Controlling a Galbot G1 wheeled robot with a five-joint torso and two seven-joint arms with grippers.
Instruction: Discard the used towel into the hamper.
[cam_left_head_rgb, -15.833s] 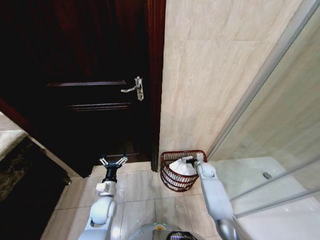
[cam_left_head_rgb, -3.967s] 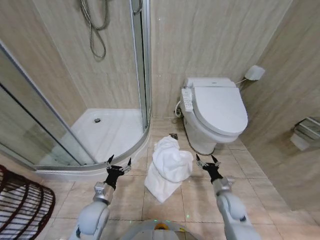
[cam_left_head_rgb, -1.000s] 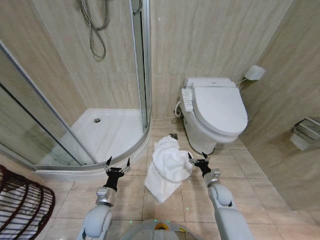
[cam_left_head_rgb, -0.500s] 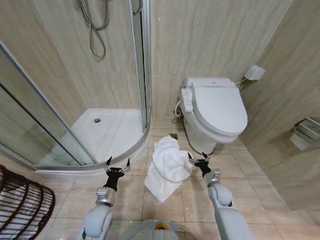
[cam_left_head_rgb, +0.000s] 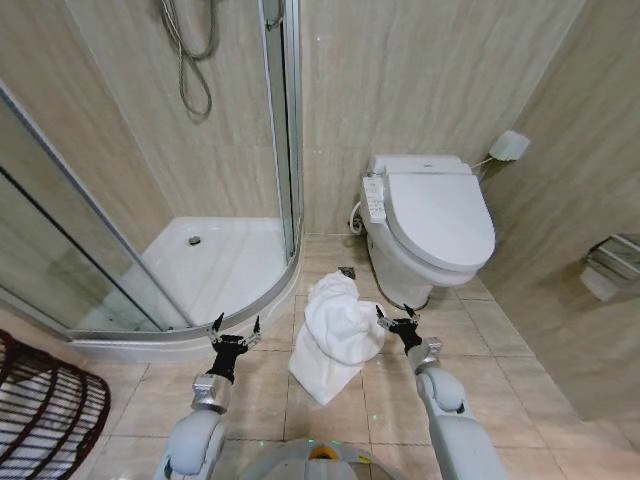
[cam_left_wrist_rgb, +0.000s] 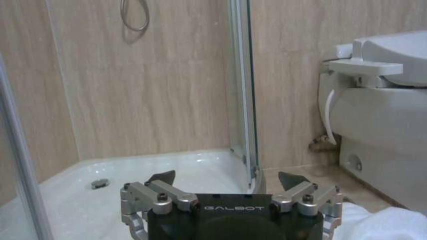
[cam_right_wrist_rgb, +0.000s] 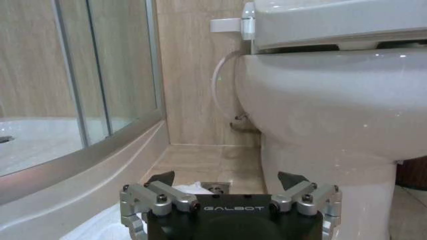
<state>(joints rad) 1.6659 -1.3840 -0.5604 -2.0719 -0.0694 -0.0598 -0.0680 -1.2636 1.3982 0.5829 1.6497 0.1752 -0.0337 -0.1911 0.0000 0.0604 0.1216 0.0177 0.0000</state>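
The used towel (cam_left_head_rgb: 338, 335) is white and lies crumpled on the tiled floor between the shower and the toilet. My right gripper (cam_left_head_rgb: 397, 316) stands open low at the towel's right edge, its fingertips pointing toward the toilet base. My left gripper (cam_left_head_rgb: 235, 328) is open too, a little left of the towel, by the shower kerb. The hamper (cam_left_head_rgb: 40, 415), a reddish-brown ribbed basket, sits at the far left, partly cut off. In the right wrist view the towel (cam_right_wrist_rgb: 190, 189) shows just beyond the open gripper (cam_right_wrist_rgb: 227, 178). The left wrist view has the towel (cam_left_wrist_rgb: 393, 222) off to one side of its open gripper (cam_left_wrist_rgb: 227, 178).
A white toilet (cam_left_head_rgb: 430, 225) stands right behind the towel. The curved glass shower enclosure (cam_left_head_rgb: 215, 265) with its raised white tray fills the left. Tiled walls close in at the back and right, with a small shelf (cam_left_head_rgb: 610, 268) on the right wall.
Nothing has moved in the last second. Since four seconds ago my right gripper has shifted left to the towel's edge. Much earlier the view faced the door and hamper.
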